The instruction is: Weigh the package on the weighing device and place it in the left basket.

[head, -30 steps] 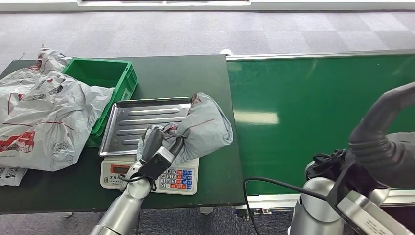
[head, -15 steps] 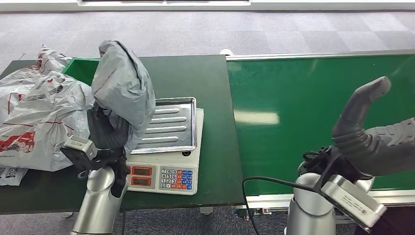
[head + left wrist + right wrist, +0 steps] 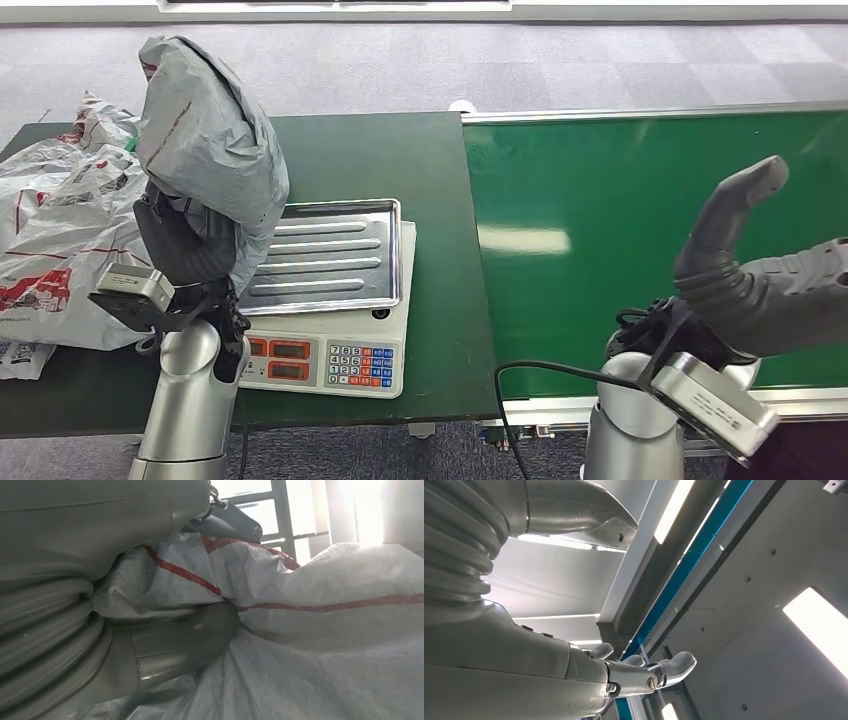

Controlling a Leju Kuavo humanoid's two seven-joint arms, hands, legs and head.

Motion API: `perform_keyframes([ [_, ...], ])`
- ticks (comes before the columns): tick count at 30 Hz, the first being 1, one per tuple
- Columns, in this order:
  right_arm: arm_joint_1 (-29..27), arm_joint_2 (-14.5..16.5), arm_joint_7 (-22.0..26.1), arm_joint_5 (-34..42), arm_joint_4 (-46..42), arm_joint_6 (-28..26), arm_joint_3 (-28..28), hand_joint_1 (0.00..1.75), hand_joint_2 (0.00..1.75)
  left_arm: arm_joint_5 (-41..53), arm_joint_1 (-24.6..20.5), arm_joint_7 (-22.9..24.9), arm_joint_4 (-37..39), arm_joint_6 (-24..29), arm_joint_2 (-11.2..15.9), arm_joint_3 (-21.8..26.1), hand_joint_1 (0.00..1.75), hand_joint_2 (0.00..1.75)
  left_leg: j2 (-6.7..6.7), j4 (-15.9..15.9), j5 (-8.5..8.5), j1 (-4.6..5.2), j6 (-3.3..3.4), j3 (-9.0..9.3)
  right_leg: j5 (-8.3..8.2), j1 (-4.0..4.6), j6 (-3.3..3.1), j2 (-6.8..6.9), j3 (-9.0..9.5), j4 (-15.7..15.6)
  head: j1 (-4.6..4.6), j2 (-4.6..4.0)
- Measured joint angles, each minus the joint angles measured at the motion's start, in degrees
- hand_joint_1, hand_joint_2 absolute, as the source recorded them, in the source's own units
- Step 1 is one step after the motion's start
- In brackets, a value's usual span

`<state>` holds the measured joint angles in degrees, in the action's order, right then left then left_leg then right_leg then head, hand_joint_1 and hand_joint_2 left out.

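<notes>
My left hand grips a grey plastic package with thin red lines and holds it upright in the air, left of the scale and in front of the green basket, which it mostly hides. The left wrist view shows my thumb pressed into the crumpled package. The scale has a bare steel tray and a keypad facing me. My right hand hangs raised at the right over the belt, fingers apart and holding nothing.
A heap of white printed bags lies at the left of the dark table, reaching the basket. A green conveyor belt fills the right side, with a black cable near its front edge.
My left hand lifted the package off the scale tray and swung it up and leftward; it now stands higher and further left. The right arm barely moved.
</notes>
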<state>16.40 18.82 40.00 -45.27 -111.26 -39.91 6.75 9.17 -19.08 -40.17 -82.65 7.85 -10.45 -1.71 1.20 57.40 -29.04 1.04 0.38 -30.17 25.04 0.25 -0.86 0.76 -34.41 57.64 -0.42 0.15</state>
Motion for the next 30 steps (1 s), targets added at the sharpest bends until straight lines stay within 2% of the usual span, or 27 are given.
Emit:
perform_keyframes([
  [2, -0.02, 0.00, 0.01, 0.00, 0.05, 0.00, 0.00, 0.00, 1.75, 2.91, -0.46, 0.16, 0.06, 3.40, -0.04, 0.02, 1.75, 1.75, 0.00, 0.00, 0.00, 0.00, 0.00, 0.00, 0.00, 0.00, 0.00, 0.00, -0.01, 0.00, 0.00, 0.00],
  [3, -0.02, 0.00, 0.01, 0.00, 0.08, 0.00, 0.00, 0.00, 1.75, 6.60, -1.14, 0.59, 0.35, 7.47, -0.08, 0.03, 1.75, 1.75, -0.01, 0.01, 0.01, 0.00, 0.00, 0.00, -0.01, 0.01, 0.00, 0.01, -0.01, 0.00, 0.00, 0.00],
  [6, -0.02, 0.00, 0.02, 0.05, 0.15, 0.00, 0.05, 0.00, 1.75, 26.94, -6.32, 5.13, 3.54, 23.98, -0.20, 0.81, 1.75, 1.75, -0.13, 0.01, 0.07, 0.00, 0.00, -0.02, -0.03, 0.01, 0.00, 0.12, 0.01, 0.00, -0.01, 0.00],
  [7, -0.01, 0.00, 0.02, 0.08, 0.20, 0.00, 0.13, 0.00, 1.75, 35.98, -8.81, 7.66, 5.21, 27.69, -0.29, 1.97, 1.75, 1.75, -0.17, 0.01, 0.10, 0.00, 0.00, -0.03, -0.05, 0.00, -0.01, 0.15, 0.03, 0.01, -0.01, 0.00],
  [9, -0.01, 0.00, 0.02, 0.13, 0.34, 0.00, 0.38, 0.00, 1.75, 53.97, -13.64, 12.49, 7.78, 30.95, -0.64, 5.87, 1.75, 1.75, -0.12, 0.01, 0.13, 0.00, -0.02, -0.03, -0.10, 0.00, -0.05, 0.13, 0.03, 0.03, -0.01, 0.00],
  [11, -0.03, 0.00, 0.02, 0.15, 0.56, 0.00, 0.63, 0.00, 1.75, 69.26, -17.56, 18.21, 9.17, 31.59, -0.74, 10.27, 1.75, 1.75, 0.03, 0.01, 0.14, 0.00, -0.03, 0.01, -0.14, 0.00, -0.09, 0.02, 0.00, 0.04, 0.00, 0.00],
  [13, -0.09, 0.00, 0.02, 0.09, 0.72, 0.00, 0.74, 0.00, 1.75, 77.63, -20.73, 28.98, 11.56, 31.72, 0.58, 11.64, 1.75, 1.75, 0.11, 0.01, 0.14, 0.00, -0.04, 0.05, -0.15, 0.01, -0.10, -0.03, -0.04, 0.03, -0.01, 0.00],
  [16, -0.28, 0.00, 0.02, -0.28, 0.75, 0.00, 0.81, 0.00, 1.75, 79.75, -25.85, 49.61, 21.05, 31.77, 5.30, 6.70, 1.75, 1.75, 0.02, 0.01, 0.18, -0.01, -0.09, 0.04, -0.15, 0.04, -0.11, 0.01, -0.04, 0.04, -0.01, 0.00],
  [18, -0.46, -0.01, 0.02, -0.49, 0.75, 0.00, 0.90, 0.00, 1.75, 79.79, -28.57, 55.78, 28.01, 31.75, 8.14, 2.99, 1.75, 1.75, -0.02, 0.00, 0.22, -0.05, -0.15, 0.02, -0.16, 0.06, -0.13, 0.01, -0.03, 0.05, -0.01, 0.00],
  [23, -0.77, -0.05, 0.02, -0.81, 0.75, 0.00, 1.18, 0.00, 1.75, 79.79, -32.06, 58.07, 40.08, 31.81, 11.82, -1.44, 1.75, 1.75, 0.12, 0.00, 0.24, -0.07, -0.19, 0.02, -0.18, 0.05, -0.15, -0.11, -0.05, 0.07, 0.00, 0.00],
  [30, -0.89, -0.07, 0.02, -1.06, 0.75, 0.00, 1.73, 0.00, 1.75, 79.46, -35.32, 62.23, 52.54, 30.19, 13.81, -3.44, 1.75, 1.75, 0.06, 0.00, 0.23, -0.06, -0.18, -0.06, -0.17, 0.05, -0.15, -0.06, -0.08, 0.07, 0.00, 0.00],
])
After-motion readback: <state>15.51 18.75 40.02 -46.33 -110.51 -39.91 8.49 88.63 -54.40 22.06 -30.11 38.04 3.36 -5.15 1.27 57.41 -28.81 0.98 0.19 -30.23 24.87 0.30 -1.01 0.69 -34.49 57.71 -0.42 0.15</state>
